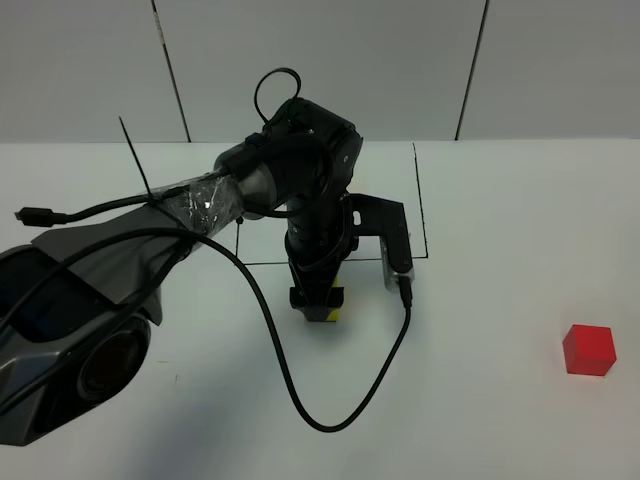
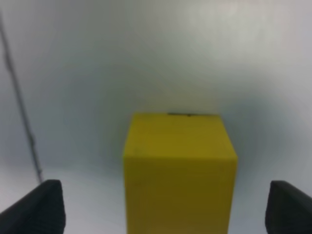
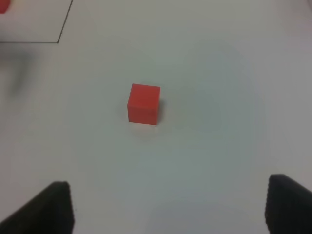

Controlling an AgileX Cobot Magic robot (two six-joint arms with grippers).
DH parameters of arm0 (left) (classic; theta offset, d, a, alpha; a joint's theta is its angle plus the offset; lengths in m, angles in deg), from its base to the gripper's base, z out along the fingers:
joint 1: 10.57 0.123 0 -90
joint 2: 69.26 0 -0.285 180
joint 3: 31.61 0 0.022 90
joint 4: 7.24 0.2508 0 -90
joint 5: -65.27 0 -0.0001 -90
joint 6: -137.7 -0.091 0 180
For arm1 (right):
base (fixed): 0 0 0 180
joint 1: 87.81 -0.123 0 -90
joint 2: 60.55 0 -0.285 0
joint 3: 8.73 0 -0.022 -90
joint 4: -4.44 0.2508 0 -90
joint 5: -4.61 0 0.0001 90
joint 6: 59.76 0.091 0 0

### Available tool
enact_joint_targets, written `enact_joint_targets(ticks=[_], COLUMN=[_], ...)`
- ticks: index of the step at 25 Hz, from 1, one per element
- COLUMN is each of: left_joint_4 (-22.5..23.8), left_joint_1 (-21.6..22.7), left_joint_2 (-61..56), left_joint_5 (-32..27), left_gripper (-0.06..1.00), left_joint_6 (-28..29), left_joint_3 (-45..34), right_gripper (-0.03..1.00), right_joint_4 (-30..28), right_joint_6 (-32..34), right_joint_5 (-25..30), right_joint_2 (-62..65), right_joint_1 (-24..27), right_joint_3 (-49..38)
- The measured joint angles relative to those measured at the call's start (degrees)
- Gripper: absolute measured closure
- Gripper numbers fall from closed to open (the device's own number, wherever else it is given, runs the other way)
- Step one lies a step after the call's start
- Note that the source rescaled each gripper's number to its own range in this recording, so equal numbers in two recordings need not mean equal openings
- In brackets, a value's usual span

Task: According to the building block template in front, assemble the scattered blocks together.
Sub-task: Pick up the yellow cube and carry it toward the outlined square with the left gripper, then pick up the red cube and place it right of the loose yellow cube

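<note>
A yellow block (image 1: 330, 312) stands on the white table just in front of a black-lined rectangle (image 1: 421, 200). My left gripper (image 1: 320, 303) is lowered over it. In the left wrist view the yellow block (image 2: 178, 165) stands upright between the two wide-apart fingers (image 2: 44, 207), which do not touch it; the left gripper (image 2: 165, 197) is open. A red cube (image 1: 588, 350) sits alone at the far right. The right wrist view shows this red cube (image 3: 144, 103) ahead of my open, empty right gripper (image 3: 168, 207). The right gripper is out of the high view.
A black cable (image 1: 300, 400) loops over the table in front of the left arm. A grey arm housing (image 1: 70, 340) fills the lower left. A red piece (image 3: 2, 6) shows at the edge of the right wrist view, beside a black line (image 3: 66, 22).
</note>
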Motion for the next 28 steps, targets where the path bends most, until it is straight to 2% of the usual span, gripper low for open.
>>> enact_joint_targets(ticks=[3,7,10,18,24,28], left_joint_4=[-0.14,0.14,0.34,-0.03,-6.96,-10.24], left_joint_1=[-0.42,-0.15,1.74,13.63,24.22,30.55], left_joint_2=[-2.5,-5.38,-6.84,-10.26,-13.02,-15.72], left_joint_5=[0.0,-0.04,-0.04,-0.11,-0.11,-0.11], left_gripper=[0.05,0.06,0.06,0.1,0.12,0.14], left_joint_6=[2.84,11.73,16.48,25.59,29.82,30.46], left_joint_3=[0.0,0.0,0.0,0.0,-0.17,-2.82], right_gripper=[0.33,0.33,0.33,0.33,0.33,0.33], right_joint_4=[0.0,0.0,0.0,0.0,0.0,0.0], right_joint_6=[0.0,0.0,0.0,0.0,0.0,0.0], right_joint_5=[0.0,0.0,0.0,0.0,0.0,0.0], right_joint_2=[0.0,0.0,0.0,0.0,0.0,0.0], right_joint_1=[0.0,0.0,0.0,0.0,0.0,0.0], right_joint_3=[0.0,0.0,0.0,0.0,0.0,0.0])
